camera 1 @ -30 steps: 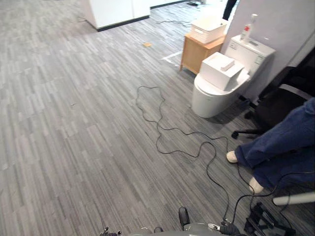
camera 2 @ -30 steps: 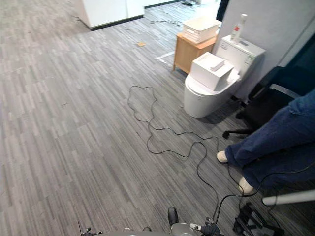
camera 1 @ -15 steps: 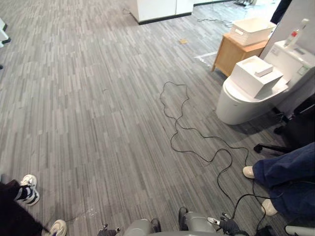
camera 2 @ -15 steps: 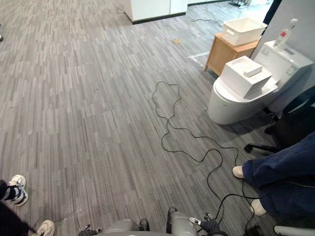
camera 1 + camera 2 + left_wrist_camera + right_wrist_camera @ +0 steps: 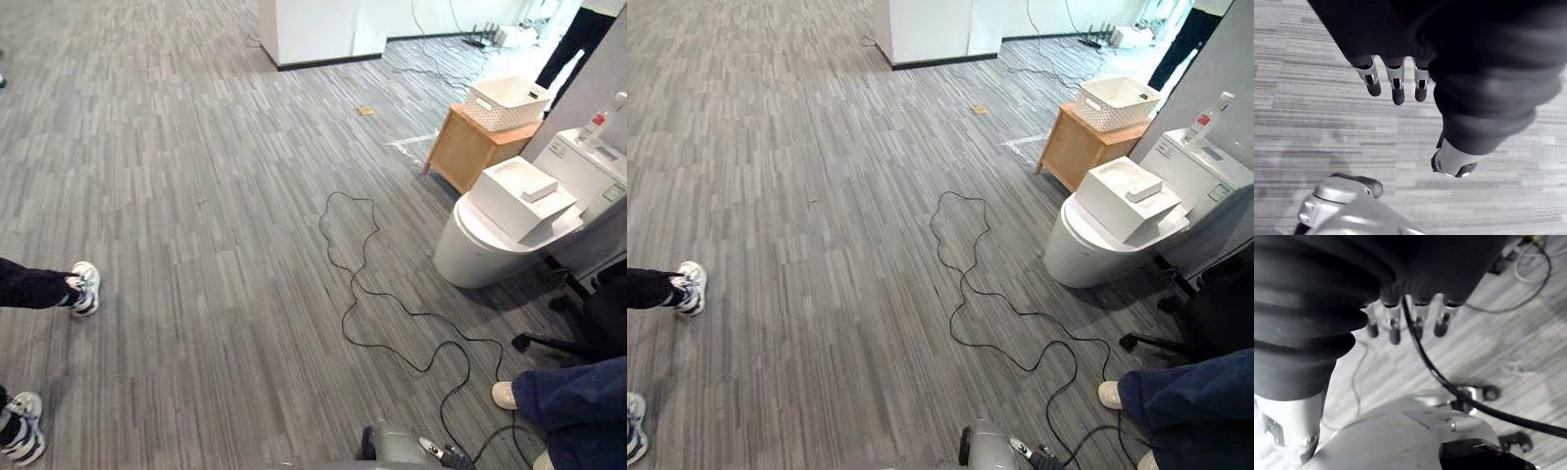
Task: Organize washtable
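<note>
The view has swung: a person's shoe now shows at the left edge of the floor, with the wooden stand, basket and toilet far right. Left hand and right hand hang loose-fingered and empty; tidying looks unstarted.

The room reads as an office or test lab with a mock bathroom corner, not a real home. A wide floor of grey striped carpet tiles runs past a white partition block. On the carpet, by a grey wall panel, stand a white toilet with a white box on its lid, and a small wooden cabinet bearing a white basket. A black office chair stands just beside the toilet, and a person's shoe and another person's blue trouser leg show at the edges.
</note>
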Available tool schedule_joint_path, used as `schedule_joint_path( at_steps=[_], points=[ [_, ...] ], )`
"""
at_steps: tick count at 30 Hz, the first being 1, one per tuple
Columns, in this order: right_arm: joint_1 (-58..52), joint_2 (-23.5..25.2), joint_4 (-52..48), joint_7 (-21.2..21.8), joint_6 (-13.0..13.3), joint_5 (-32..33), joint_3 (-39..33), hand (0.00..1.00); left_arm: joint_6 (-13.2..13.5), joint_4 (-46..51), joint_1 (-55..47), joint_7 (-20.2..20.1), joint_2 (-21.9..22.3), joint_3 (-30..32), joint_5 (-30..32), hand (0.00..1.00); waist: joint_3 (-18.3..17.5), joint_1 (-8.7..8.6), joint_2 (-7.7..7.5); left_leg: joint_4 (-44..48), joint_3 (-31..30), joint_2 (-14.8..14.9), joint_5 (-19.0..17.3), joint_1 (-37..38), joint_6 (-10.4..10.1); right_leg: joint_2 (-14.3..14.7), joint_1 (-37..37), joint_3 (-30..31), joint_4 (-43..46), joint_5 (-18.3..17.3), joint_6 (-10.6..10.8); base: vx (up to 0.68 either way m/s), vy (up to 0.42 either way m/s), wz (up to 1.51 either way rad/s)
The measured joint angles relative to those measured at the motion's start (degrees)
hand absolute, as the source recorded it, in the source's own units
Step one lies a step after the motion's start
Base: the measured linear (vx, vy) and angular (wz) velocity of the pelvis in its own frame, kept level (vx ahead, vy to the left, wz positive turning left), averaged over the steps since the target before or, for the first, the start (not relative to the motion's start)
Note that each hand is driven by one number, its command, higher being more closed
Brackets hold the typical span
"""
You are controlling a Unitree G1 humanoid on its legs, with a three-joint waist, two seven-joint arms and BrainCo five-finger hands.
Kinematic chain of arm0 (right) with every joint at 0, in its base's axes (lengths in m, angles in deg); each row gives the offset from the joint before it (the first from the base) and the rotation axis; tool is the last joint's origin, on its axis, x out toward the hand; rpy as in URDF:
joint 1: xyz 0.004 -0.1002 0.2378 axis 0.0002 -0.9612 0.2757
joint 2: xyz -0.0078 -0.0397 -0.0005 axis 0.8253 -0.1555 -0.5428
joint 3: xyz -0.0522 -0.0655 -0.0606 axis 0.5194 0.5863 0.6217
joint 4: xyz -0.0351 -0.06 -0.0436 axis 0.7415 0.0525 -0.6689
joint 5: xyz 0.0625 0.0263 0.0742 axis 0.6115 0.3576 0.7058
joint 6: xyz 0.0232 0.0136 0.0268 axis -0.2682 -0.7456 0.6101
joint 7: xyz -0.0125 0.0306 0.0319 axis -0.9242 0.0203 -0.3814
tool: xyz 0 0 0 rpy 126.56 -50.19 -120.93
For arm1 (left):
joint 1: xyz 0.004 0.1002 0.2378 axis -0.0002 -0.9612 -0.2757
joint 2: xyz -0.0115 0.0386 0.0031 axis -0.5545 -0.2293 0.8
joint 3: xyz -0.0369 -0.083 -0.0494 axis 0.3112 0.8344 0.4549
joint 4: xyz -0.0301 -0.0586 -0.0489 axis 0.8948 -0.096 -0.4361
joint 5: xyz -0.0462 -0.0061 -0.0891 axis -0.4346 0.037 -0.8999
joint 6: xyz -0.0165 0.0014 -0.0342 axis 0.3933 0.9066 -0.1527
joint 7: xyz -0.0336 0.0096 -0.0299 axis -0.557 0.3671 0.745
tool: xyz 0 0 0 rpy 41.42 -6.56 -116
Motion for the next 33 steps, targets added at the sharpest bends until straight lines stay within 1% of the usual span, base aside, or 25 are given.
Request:
schedule_joint_path(
  at_steps=[1, 2, 3, 4, 5, 6, 7, 9, 10, 12, 13, 14, 16, 18, 20, 21, 22, 24, 25, 26, 27, 28, 29, 31, 33],
  points=[
    [0.1, 0.0, 0.0, -0.3, 0.0, 0.6, 1.2, 0.00, 0.1, 0.3, 1.2, 0.0, -0.1, -1.8, 0.1, 0.00, 0.3, -0.51, -0.16, -0.6, -0.2, 1.2, 0.3, 1.3, -0.5, 2.3, -1.6, -0.2, -9.5, 4.8, 0.3, 0.46, -0.064, -0.05],
    [0.1, 0.5, -0.1, -0.4, 0.0, 1.0, 1.6, 0.00, 0.2, 0.6, 1.7, -0.1, -0.8, -2.5, 0.6, 0.00, 0.2, -1.15, -1.02, -0.6, -0.5, 1.2, 0.4, 1.7, -0.6, 2.6, -2.4, -0.2, -14.3, 7.9, 0.4, 0.49, -0.094, 0.17],
    [0.0, 1.3, 0.0, -0.4, -0.2, 1.1, 2.7, 0.00, 0.3, 0.7, 3.0, -0.1, -2.2, -3.6, 1.2, 0.00, 0.2, -1.74, -3.32, -0.9, -1.2, -0.1, 0.3, 3.5, -0.6, 2.0, -3.1, 0.1, -22.3, 13.1, 0.7, 0.56, -0.130, 0.35],
    [-0.8, 2.1, 0.0, -0.4, -0.8, 1.1, 3.3, 0.00, 0.4, 1.3, 3.4, -0.2, -3.0, -4.3, 1.3, 0.00, 0.1, -2.53, -5.21, -1.1, -2.3, -1.5, -0.5, 5.7, -2.3, 0.9, -3.3, 0.9, -26.0, 16.6, 1.3, 0.58, -0.141, 0.39],
    [-1.3, 2.3, -0.1, -0.6, -1.0, 1.2, 2.9, 0.00, 0.4, 1.6, 3.4, -0.2, -2.9, -4.5, 1.6, 0.00, 0.0, -2.85, -4.94, -1.0, -3.1, -1.3, -1.3, 7.2, -3.7, 0.9, -3.2, 1.5, -24.7, 21.8, -0.3, 0.49, -0.120, 0.29],
    [-1.9, 1.7, -0.1, -0.4, -1.2, 1.2, 2.5, 0.00, 0.5, 1.7, 3.6, -0.3, -2.1, -4.2, 2.1, 0.00, -0.8, -3.13, -4.56, -0.9, -3.3, -0.5, -1.4, 8.6, -4.4, 1.5, -3.4, 1.0, -22.4, 25.7, -3.3, 0.56, -0.150, 0.02],
    [-1.8, 1.0, 0.0, -0.4, -1.2, 1.1, 1.9, 0.00, 0.5, 1.6, 4.7, -0.3, -1.1, -2.8, 2.7, 0.00, -1.3, -2.84, -2.92, 1.0, -2.9, 1.1, -0.3, 8.4, -6.3, 2.9, -4.3, 0.3, -18.6, 22.3, -5.2, 0.66, -0.198, -0.12],
    [-1.9, 1.2, 0.1, -0.2, -1.1, 1.1, 1.9, 0.00, 0.6, 1.8, 5.6, -0.2, -0.2, -1.7, 2.7, 0.00, -1.4, -2.67, -2.15, 11.9, -3.1, 3.0, 1.4, 4.4, -8.9, 4.3, -3.5, 0.1, -15.8, 18.9, -7.0, 0.62, -0.187, -0.15],
    [-1.9, 1.0, 0.0, -0.1, -1.2, 1.1, 2.0, 0.00, 0.6, 1.7, 6.3, -0.1, -0.2, 0.2, 2.8, 0.00, -1.4, -2.97, -2.26, 23.8, -3.1, 4.4, 5.1, -0.3, -8.8, 4.7, -1.6, -0.1, -14.9, 16.2, -8.0, 0.49, -0.114, 0.00],
    [-2.2, 1.2, 0.6, -0.2, -1.3, 1.1, 3.1, 0.00, 0.5, 1.9, 6.9, 0.8, -0.1, 0.7, 2.6, 0.00, -1.0, -2.58, -2.73, 41.5, 0.0, 9.8, 3.4, -5.9, -7.3, 5.3, 5.3, -0.5, -15.9, 13.0, -9.4, 0.60, -0.150, 0.14],
    [-2.2, 1.2, 0.9, -0.4, -1.4, 1.1, 3.3, 0.00, 0.7, 2.2, 6.9, 1.1, 0.2, 0.7, 2.4, 0.00, -1.0, -2.42, -2.89, 43.7, 0.9, 11.0, 2.6, -6.7, -7.2, 5.4, 7.8, -0.5, -16.8, 12.4, -9.5, 0.71, -0.174, 0.27],
    [-2.1, 0.7, 0.6, -0.5, -1.6, 1.1, 3.4, 0.00, 1.4, 3.3, 7.0, 1.5, 0.8, -0.3, 1.3, 0.00, -1.2, -1.47, -3.49, 45.5, 1.7, 12.2, 0.4, -11.0, -6.7, 4.9, 15.2, 0.0, -21.1, 11.6, -10.0, 0.58, -0.092, 0.22],
    [-0.4, 0.6, 0.4, -0.4, -1.7, 1.1, 3.7, 0.00, 1.6, 5.0, 7.0, 1.5, 0.9, -1.3, 0.8, 0.00, -1.3, -0.77, -3.57, 41.9, 1.7, 10.5, -2.8, -18.0, -7.0, 4.1, 19.9, 1.0, -25.4, 10.8, -9.2, 0.51, -0.040, 0.08],
    [2.0, 0.3, 0.4, -0.4, -1.7, 1.0, 4.7, 0.00, 2.0, 5.7, 7.1, 1.2, 0.7, -3.4, 0.2, 0.00, -1.0, -0.35, -3.44, 28.1, 1.2, 6.3, -2.8, -24.0, -7.8, 2.1, 23.4, 1.8, -28.0, 9.1, -8.7, 0.27, 0.077, 0.03],
    [2.1, -0.4, 0.3, -0.6, -1.6, 1.0, 4.9, 0.00, 2.5, 5.9, 7.0, 1.2, 1.2, -4.8, -0.1, 0.00, -1.1, 0.88, -1.88, 17.7, -0.1, 3.9, -0.5, -27.4, -11.3, 1.5, 25.6, 2.1, -30.3, 8.5, -7.9, 0.26, 0.141, 0.00],
    [1.6, -2.3, 0.3, -0.5, -1.6, 0.9, 5.3, 0.00, 2.5, 6.2, 6.7, 1.2, 1.6, -6.1, -0.1, 0.00, -1.4, 2.43, 0.67, 13.6, -0.5, 4.6, 1.6, -30.9, -12.7, 2.3, 27.5, 2.4, -32.6, 7.8, -6.6, 0.26, 0.191, -0.22],
    [1.5, -3.0, 0.3, -0.6, -1.6, 0.9, 5.3, 0.00, 2.6, 6.2, 5.8, 1.2, 1.6, -6.4, 0.0, 0.00, -1.4, 3.36, 2.04, 11.4, -0.9, 4.9, 2.9, -32.6, -12.1, 2.7, 29.2, 2.6, -33.4, 7.1, -4.9, 0.41, 0.311, -0.36],
    [0.7, -2.7, 0.3, -0.8, -1.6, 0.9, 5.0, 0.00, 2.3, 5.0, 2.6, 1.2, 1.1, -5.9, 0.0, 0.00, -1.9, 3.68, 1.93, 10.0, -2.4, 4.9, 8.1, -33.1, -8.8, 1.9, 32.5, 3.8, -33.4, 4.1, -1.9, 0.48, 0.292, -0.40],
    [-0.1, -1.4, 0.3, -1.0, -1.6, 0.9, 4.2, 0.00, 1.6, 3.8, 0.2, 1.0, 0.3, -4.9, 0.0, 0.00, -3.2, 3.67, -0.47, 10.6, -1.4, 3.0, 12.7, -32.7, -6.1, -0.5, 32.5, 4.8, -31.4, 1.1, -0.5, 0.49, 0.216, -0.36],
    [-1.8, -0.5, 0.6, -1.6, -1.6, 0.8, 3.0, 0.00, 1.2, 3.2, -1.2, 1.0, -0.7, -4.4, 0.0, 0.00, -5.1, 3.57, -2.07, 10.5, -0.4, 1.3, 14.1, -32.4, -4.3, -2.4, 31.7, 5.5, -28.1, -0.6, 1.0, 1.00, 0.398, -0.50],
    [-2.5, 0.8, 2.2, -1.8, -1.7, 0.0, -0.8, 0.00, 0.8, 1.3, -1.0, 1.1, -2.3, -3.7, 0.0, 0.00, -4.8, 3.55, -5.58, 7.7, 2.0, -1.9, 14.3, -28.3, -3.6, -5.5, 23.3, 9.4, -6.3, -2.2, 9.2, 0.95, 0.370, -0.31],
    [-3.4, 1.0, 2.4, -1.7, -1.9, -0.9, -1.9, 0.00, 0.5, 1.1, -0.7, 1.0, -3.2, -3.7, 0.0, 0.00, -4.7, 2.64, -6.56, 4.9, 2.6, -3.7, 13.3, -23.4, -3.1, -7.1, 18.3, 10.7, 8.0, 1.5, 12.7, 0.82, 0.329, -0.23],
    [-3.7, 0.9, 2.4, -1.6, -1.9, -1.2, -2.0, 0.00, 0.4, 1.1, -0.7, 1.0, -3.2, -3.9, 0.1, 0.00, -4.3, 2.05, -6.29, 4.3, 2.6, -4.3, 13.2, -21.0, -2.6, -8.3, 16.9, 9.3, 11.8, 2.0, 10.8, 0.54, 0.245, -0.21],
    [-4.4, 1.0, 2.1, -1.7, -1.7, -1.3, -2.1, 0.00, 0.4, 1.1, 0.6, 0.9, -3.3, -5.3, 0.1, 0.00, -3.5, 1.91, -5.40, 0.5, 3.5, -4.6, 9.0, -10.8, -2.4, -9.9, 15.0, 5.1, 15.5, -0.1, 4.4, 0.52, 0.228, -0.47],
    [-4.3, 1.0, 1.6, -1.5, -1.6, -1.3, -1.3, 0.00, 0.7, 1.2, 2.2, 0.9, -3.3, -5.5, 0.3, 0.00, -3.5, 0.31, -5.25, -1.6, 4.2, -4.3, 6.8, -6.2, -2.9, -8.8, 12.7, 2.3, 10.7, -1.8, 2.0, 0.42, 0.141, -0.28]
  ],
)
